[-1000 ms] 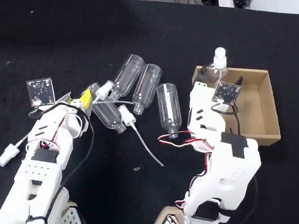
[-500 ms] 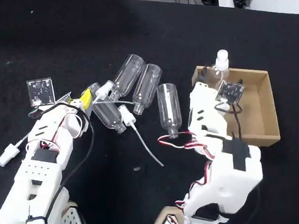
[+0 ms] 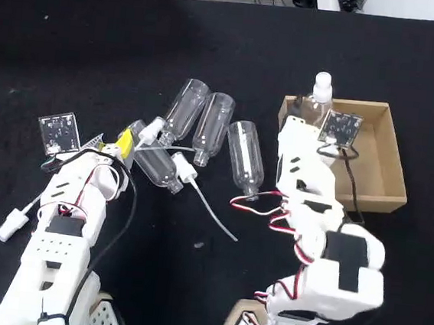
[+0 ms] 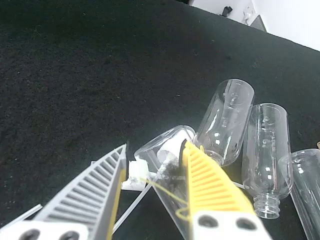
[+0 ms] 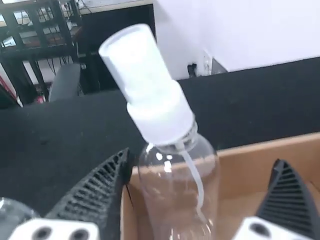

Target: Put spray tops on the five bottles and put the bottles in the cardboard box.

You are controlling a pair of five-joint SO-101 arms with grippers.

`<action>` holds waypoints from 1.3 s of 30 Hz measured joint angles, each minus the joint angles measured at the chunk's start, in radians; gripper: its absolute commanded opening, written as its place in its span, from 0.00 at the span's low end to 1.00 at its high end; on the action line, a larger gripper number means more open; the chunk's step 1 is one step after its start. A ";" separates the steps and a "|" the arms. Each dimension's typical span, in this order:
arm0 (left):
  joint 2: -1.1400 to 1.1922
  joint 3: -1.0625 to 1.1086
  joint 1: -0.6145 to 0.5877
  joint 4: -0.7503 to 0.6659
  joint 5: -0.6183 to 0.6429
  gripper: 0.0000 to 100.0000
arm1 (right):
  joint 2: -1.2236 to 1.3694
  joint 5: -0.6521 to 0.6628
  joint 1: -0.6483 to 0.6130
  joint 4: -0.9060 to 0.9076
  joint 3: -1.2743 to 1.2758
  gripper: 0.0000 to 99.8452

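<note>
- 1 capped bottle (image 3: 319,95) upright in the far corner of the cardboard box (image 3: 392,160), spray top on, dip tube visible inside.
- Right gripper (image 5: 200,161) at that bottle, jaws spread wide to either side, clear of the plastic, pinching nothing.
- Left gripper (image 4: 154,145) low over the table, jaws spread around the base of 1 lying bottle (image 4: 150,152), with a loose spray top (image 4: 136,175) just beside; nothing clamped.
- Cluster of 3 open bottles (image 3: 214,120) on their sides near the table's middle, 2 of them touching along their length.
- Probably light, thin-walled and slick; round, so likely to roll or squirt out of a hard pinch.
- Best taken across the mid-body with a gentle squeeze; tops better held by the collar, dip tubes looking thin and bendy.
- Second spray top (image 3: 184,167) with its long tube trailing between the lying bottles; another top (image 3: 12,224) well apart beside the left arm.
- In the way: touching neighbours easily nudged, plus the right arm's cable loop (image 3: 263,205) close to the nearest bottle's neck.
</note>
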 measured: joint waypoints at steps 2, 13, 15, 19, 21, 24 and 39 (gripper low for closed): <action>0.000 0.000 0.000 0.000 0.000 0.17 | -0.046 -0.005 0.000 0.095 0.000 0.37; 0.000 0.000 0.000 0.000 0.000 0.17 | -0.425 -0.138 0.000 0.769 -0.021 0.37; 0.000 0.000 0.000 0.000 0.000 0.17 | -0.494 -0.161 0.000 0.881 -0.028 0.37; 0.000 0.000 0.000 0.000 0.000 0.17 | -0.603 -0.245 0.000 1.076 -0.028 0.37; 0.000 0.000 0.000 0.000 0.000 0.17 | -0.652 -0.292 0.000 1.166 -0.028 0.37; 0.000 0.000 0.000 0.000 0.000 0.17 | -0.740 -0.333 0.000 1.277 -0.040 0.37; 0.000 0.000 0.000 0.000 0.000 0.17 | -1.223 0.106 -0.153 1.829 -0.058 0.10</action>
